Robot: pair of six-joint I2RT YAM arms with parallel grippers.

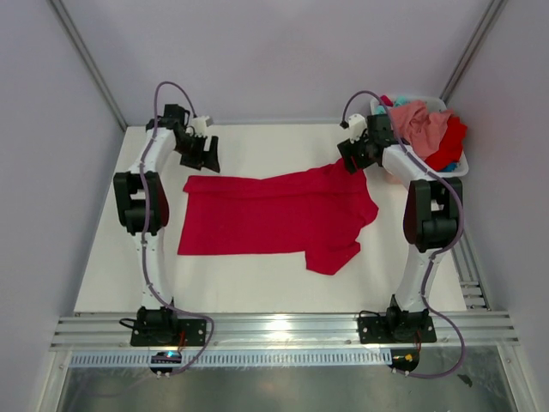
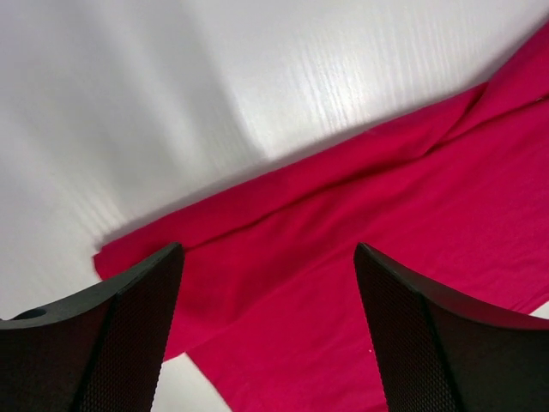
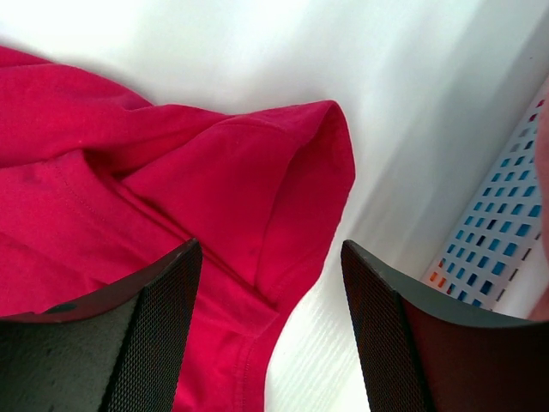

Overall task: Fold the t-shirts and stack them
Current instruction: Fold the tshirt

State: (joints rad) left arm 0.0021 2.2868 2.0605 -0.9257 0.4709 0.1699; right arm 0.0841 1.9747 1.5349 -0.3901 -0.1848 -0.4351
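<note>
Your left gripper (image 1: 203,153) hangs wide open and empty over the far left hem corner of the red t-shirt (image 1: 274,215). The right gripper (image 1: 354,159), less wide, hovers over its far sleeve. The shirt lies flat across the middle of the worktop (image 1: 257,292), probably spread for folding. At the far right corner, the basket (image 1: 464,166) holding the other t-shirts (image 1: 425,124) crowds your right arm (image 1: 425,215).

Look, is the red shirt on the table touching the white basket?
Apart. The right wrist view shows a strip of bare table between the sleeve of the red shirt and the wall of the white basket.
</note>
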